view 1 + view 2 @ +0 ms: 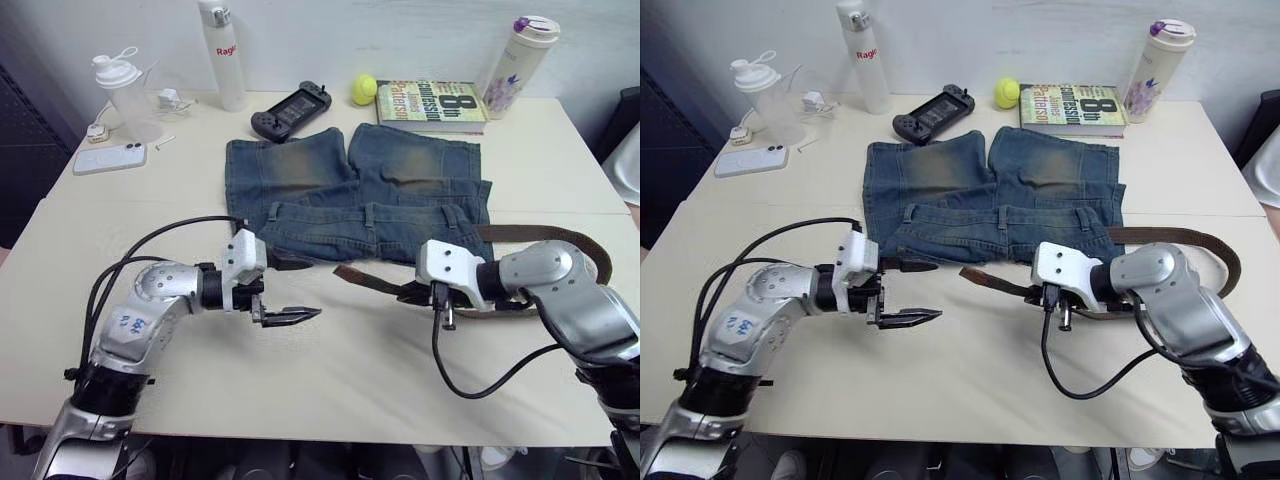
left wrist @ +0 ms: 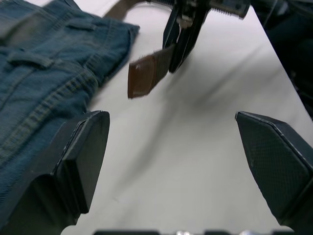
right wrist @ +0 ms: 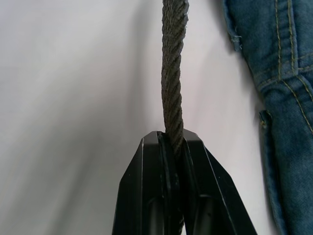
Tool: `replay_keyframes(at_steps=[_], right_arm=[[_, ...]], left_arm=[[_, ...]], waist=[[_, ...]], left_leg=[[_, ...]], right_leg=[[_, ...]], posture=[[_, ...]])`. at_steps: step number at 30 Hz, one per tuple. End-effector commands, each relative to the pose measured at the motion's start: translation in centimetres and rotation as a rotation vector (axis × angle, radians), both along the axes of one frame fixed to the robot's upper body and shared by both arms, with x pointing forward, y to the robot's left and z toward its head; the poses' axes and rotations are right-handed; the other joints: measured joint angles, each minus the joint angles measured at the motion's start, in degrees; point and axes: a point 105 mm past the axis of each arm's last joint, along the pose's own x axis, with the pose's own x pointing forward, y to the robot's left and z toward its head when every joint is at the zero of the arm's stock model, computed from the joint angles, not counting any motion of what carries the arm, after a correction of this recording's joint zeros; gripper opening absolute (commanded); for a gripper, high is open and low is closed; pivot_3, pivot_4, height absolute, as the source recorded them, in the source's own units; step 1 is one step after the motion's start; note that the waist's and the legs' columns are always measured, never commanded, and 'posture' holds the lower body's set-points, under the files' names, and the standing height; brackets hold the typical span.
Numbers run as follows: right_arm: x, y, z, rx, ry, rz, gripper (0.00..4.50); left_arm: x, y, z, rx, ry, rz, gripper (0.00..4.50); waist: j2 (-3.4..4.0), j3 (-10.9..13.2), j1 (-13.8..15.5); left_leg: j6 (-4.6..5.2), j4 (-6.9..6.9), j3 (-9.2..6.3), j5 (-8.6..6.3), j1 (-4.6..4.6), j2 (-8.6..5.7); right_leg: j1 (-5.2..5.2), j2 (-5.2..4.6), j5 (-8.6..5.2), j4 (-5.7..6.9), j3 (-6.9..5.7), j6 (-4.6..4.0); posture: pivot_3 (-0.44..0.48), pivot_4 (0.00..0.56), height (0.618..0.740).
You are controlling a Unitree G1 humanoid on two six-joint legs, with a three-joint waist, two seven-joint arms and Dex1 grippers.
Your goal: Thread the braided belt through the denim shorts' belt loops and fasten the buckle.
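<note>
The denim shorts (image 1: pixel 370 185) lie flat mid-table, waistband toward me, with belt loops (image 1: pixel 372 215) along it. The brown braided belt (image 1: pixel 545 235) curves around the shorts' right side and runs back along the table in front of the waistband. My right gripper (image 1: pixel 418 294) is shut on the strap (image 3: pixel 173 73) a little behind its free tip (image 2: pixel 146 76). That tip points at my left gripper (image 1: pixel 290 317), which hangs open and empty just off the waistband's left corner. The buckle is hidden.
Along the back edge stand a shaker bottle (image 1: pixel 125 95), a white bottle (image 1: pixel 222 55), a game controller (image 1: pixel 290 108), a tennis ball (image 1: pixel 363 89), a book (image 1: pixel 432 104) and a flowered tumbler (image 1: pixel 520 62). A phone (image 1: pixel 108 158) lies far left.
</note>
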Motion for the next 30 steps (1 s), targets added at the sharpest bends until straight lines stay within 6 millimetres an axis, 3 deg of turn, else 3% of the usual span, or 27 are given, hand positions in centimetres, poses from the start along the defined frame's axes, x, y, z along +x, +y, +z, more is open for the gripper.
replay_keyframes(at_steps=[1, 15, 19, 26, 30], right_arm=[[-0.8, 0.9, 0.8, 0.007, -0.038, 0.03, 0.04], [-2.4, 2.2, 0.0, -0.016, -0.005, 0.087, 0.04], [-2.4, 2.3, 0.3, -0.011, -0.006, 0.086, 0.0], [-2.4, 2.4, 0.5, -0.003, -0.008, 0.085, 0.0], [-2.2, 2.4, 0.7, 0.008, -0.014, 0.073, 0.0]], left_arm=[[0.8, -0.4, 0.7, 0.012, -0.046, -0.054, 4.5], [1.6, -3.1, 0.5, 0.005, -0.008, -0.156, 4.5], [1.6, -2.9, 0.2, 0.019, -0.004, -0.157, 3.38], [1.2, -3.1, 0.4, 0.005, 0.001, -0.17, 0.19], [1.0, -3.0, 0.4, 0.004, 0.005, -0.177, 0.08]], waist=[[0.0, 0.0, -0.02], [-0.01, 0.01, -0.16], [-0.01, 0.01, -0.14], [-0.01, 0.01, -0.14], [-0.01, 0.01, -0.15]], left_leg=[[0.0, 0.0, 0.02, 0.0, 0.01, 0.01], [0.05, 0.13, 0.18, -0.02, 0.0, 0.06], [0.07, 0.19, 0.18, -0.03, 0.0, 0.04], [0.09, 0.21, 0.18, -0.05, 0.0, 0.04], [0.1, 0.22, 0.18, -0.05, 0.0, 0.04]], right_leg=[[-0.02, 0.0, 0.0, 0.02, 0.03, 0.0], [-0.18, 0.0, 0.0, 0.28, 0.19, 0.0], [-0.18, -0.01, 0.0, 0.31, 0.2, 0.0], [-0.17, -0.02, 0.0, 0.32, 0.21, 0.0], [-0.17, -0.02, 0.0, 0.32, 0.21, 0.0]], posture=[[0.0, 0.15, 0.74], [0.0, 0.15, 0.74], [0.0, 0.15, 0.74], [0.0, 0.15, 0.74], [0.0, 0.15, 0.74]])
